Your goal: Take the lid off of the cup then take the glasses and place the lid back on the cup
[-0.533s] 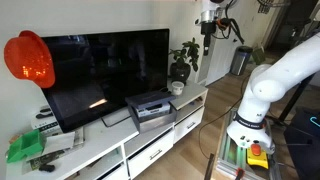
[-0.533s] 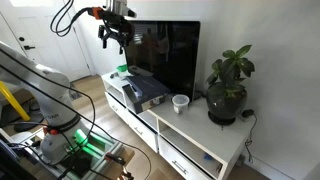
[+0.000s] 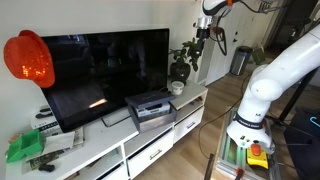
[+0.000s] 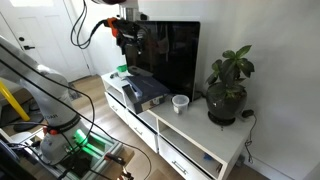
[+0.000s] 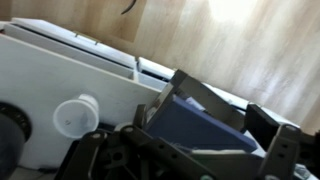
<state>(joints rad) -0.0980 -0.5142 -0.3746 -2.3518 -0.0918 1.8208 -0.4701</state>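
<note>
Though blurred, the wrist view shows the cup as a small, round, pale shape on the smooth white cabinet, near a grey box. In both exterior views it stands between that box and the dark leafy plant. High above the cabinet, the arm bends downward, its gripper empty, jaws spread wide.

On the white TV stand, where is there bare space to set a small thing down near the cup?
Bare top lies in front of the potted plant, from the cup to the TV stand's end. Only a narrow strip separates the cup from the grey box-shaped device; the TV crowds the back.
</note>
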